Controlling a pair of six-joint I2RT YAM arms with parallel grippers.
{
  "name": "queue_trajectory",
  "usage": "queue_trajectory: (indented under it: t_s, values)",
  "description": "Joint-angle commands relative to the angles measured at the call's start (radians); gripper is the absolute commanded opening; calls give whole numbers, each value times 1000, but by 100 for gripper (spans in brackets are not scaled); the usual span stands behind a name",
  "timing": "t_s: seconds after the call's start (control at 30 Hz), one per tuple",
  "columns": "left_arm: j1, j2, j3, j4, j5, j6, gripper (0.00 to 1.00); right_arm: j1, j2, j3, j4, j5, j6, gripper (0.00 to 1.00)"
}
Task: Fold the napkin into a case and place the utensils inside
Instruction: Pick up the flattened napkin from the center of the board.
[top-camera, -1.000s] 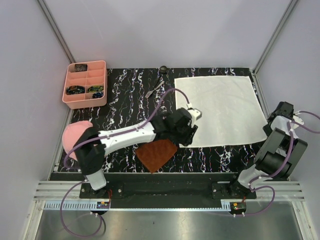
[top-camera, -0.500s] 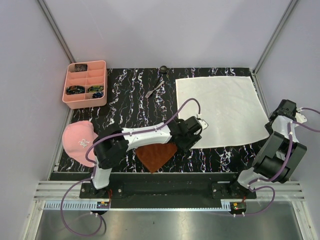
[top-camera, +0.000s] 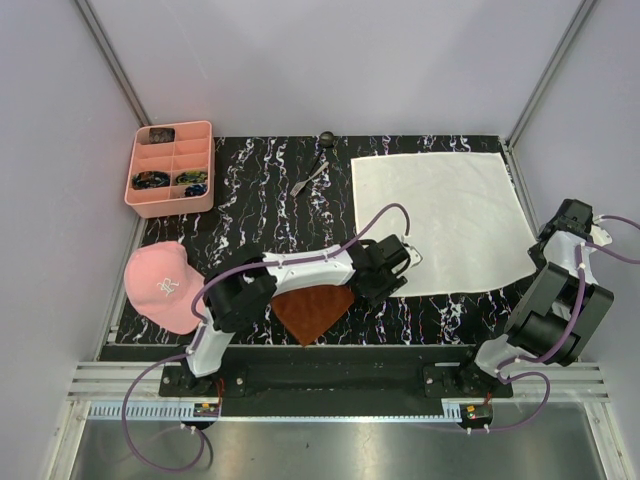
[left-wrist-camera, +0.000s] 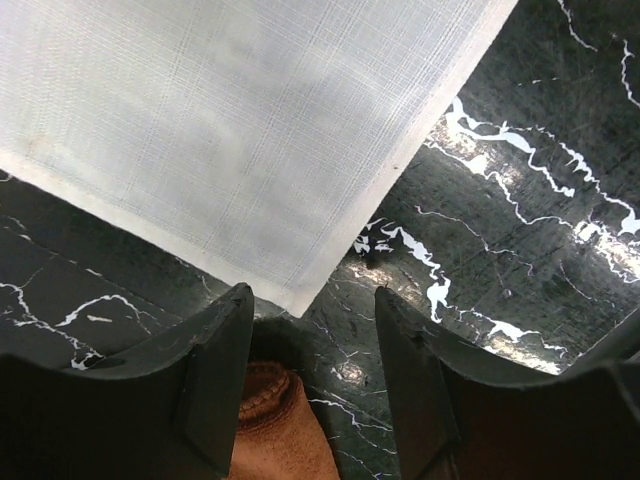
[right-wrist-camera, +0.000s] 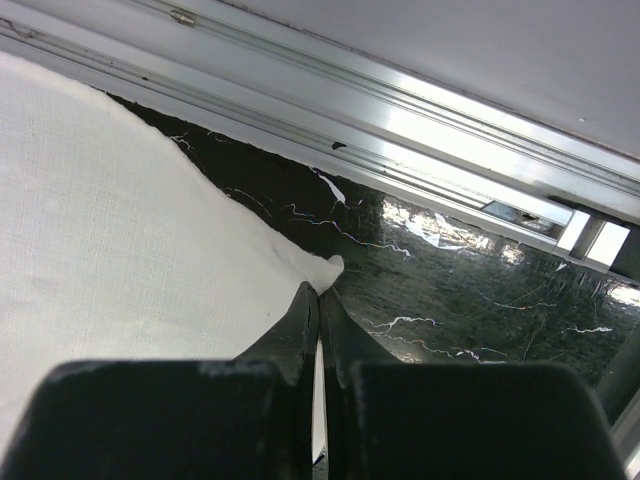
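Note:
The napkin (top-camera: 440, 220) lies spread as one flat cream sheet on the right of the black marble table; no case is in view. My left gripper (top-camera: 397, 268) hovers open over the napkin's (left-wrist-camera: 250, 130) near-left corner, and the left gripper (left-wrist-camera: 312, 296) has nothing between its fingers (left-wrist-camera: 215, 380). My right gripper (right-wrist-camera: 319, 292) is shut on the napkin's (right-wrist-camera: 130, 200) near-right corner, and the right gripper (top-camera: 545, 260) sits at the table's right edge. The utensils lie left of the napkin at the back: a dark spoon (top-camera: 325, 140) and a grey fork (top-camera: 306, 182).
A brown mat (top-camera: 312, 308) lies just near-left of the left gripper, and the brown mat (left-wrist-camera: 280, 430) shows under the left jaw. A pink compartment tray (top-camera: 170, 168) stands at back left. A pink cap (top-camera: 160, 285) lies at near left. An aluminium rail (right-wrist-camera: 400, 110) borders the right side.
My left gripper has moved down at the cloth's near-left corner, with the jaws opening wider. The right gripper has stayed shut on its corner, barely moving.

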Motion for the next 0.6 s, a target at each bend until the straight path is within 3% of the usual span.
queue_trajectory:
  t_s: [0.0, 0.3, 0.57]
  values:
    - [11, 27, 46, 9, 71, 21, 55, -6, -3, 41, 13, -5, -10, 0]
    - [33, 90, 49, 9, 83, 21, 53, -6, -11, 39, 18, -20, -10, 0]
    - [37, 127, 43, 20, 51, 5, 25, -6, -17, 35, 22, -27, -11, 0]
